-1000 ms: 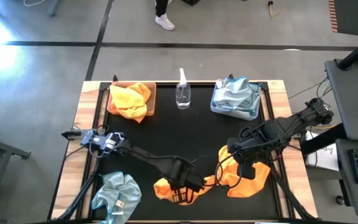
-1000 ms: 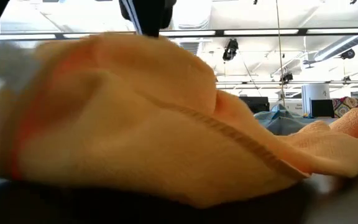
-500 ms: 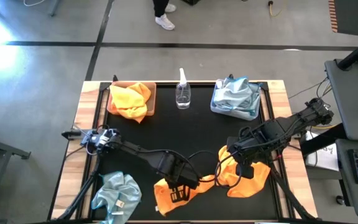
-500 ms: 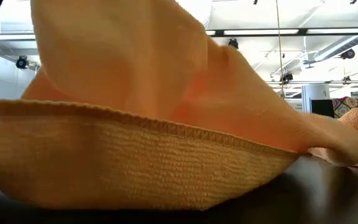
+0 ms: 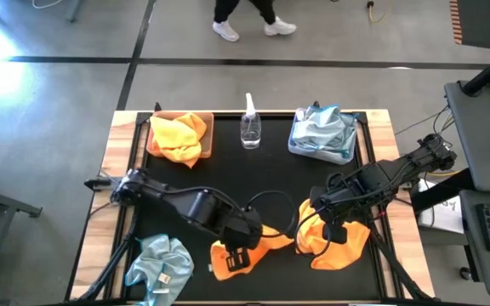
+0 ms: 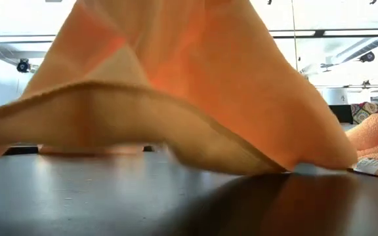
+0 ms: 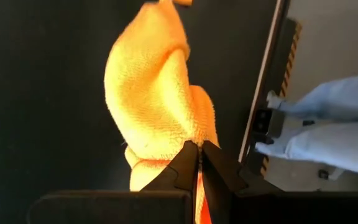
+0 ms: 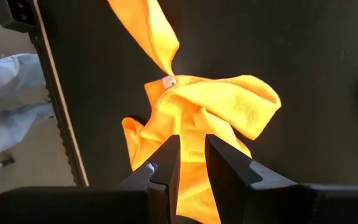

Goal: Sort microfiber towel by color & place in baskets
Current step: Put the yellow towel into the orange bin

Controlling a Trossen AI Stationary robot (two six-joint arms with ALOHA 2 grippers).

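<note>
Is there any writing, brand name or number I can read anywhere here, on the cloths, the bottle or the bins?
None can be read.
White tag on the blue towel: too small to read.
White tag by the orange towel: blurred.
Spray bottle: no label shows.
Tan basket and grey-blue basket: no markings show.

Bright overhead lighting; the low view's close orange microfiber towel [image 6: 176,85] is blurred, and the glossy black tabletop [image 6: 110,203] shows reflections.
</note>
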